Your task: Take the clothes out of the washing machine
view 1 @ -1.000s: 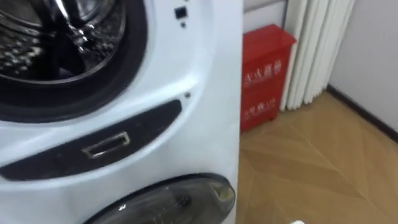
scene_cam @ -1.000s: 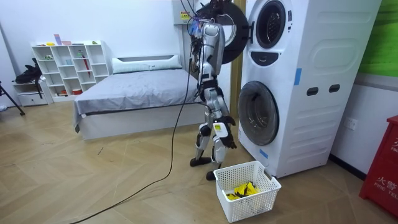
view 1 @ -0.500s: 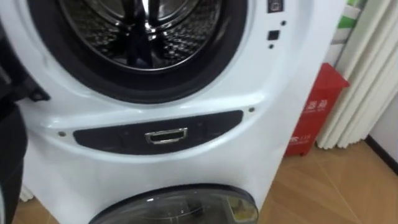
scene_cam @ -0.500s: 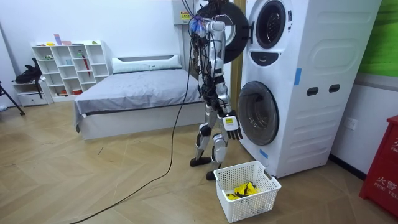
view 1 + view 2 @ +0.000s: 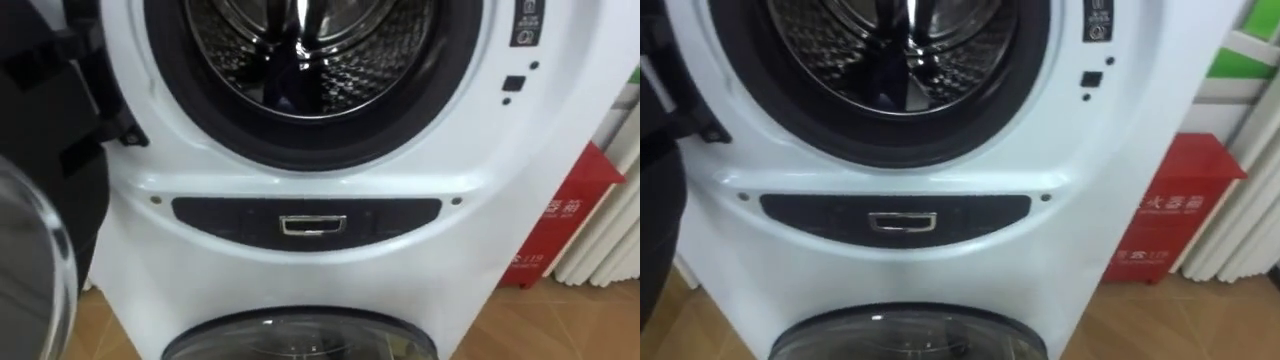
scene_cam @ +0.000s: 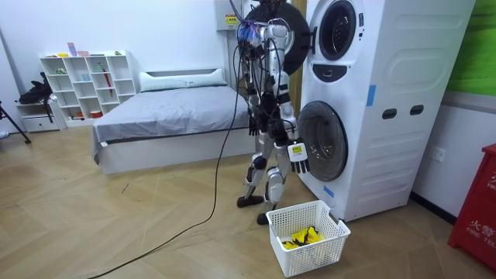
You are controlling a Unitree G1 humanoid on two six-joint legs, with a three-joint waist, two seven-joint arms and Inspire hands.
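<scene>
Washer drum (image 5: 310, 50) stands open at frame top; right robot hand (image 6: 298, 159), fingers loose and apart, hangs mid-frame beside lower door (image 6: 322, 139)

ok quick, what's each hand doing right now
left hand: cannot be told
right hand: open, empty, hanging by the lower round glass door of the white washing machine

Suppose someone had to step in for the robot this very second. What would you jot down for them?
Right hand: open, empty, hanging by the lower door.
Upper door stands open; the drum shows a dark patch low down, perhaps cloth.
Basket on the floor holds something yellow.
Left to do: reach into the drum, take out any clothes.
</scene>
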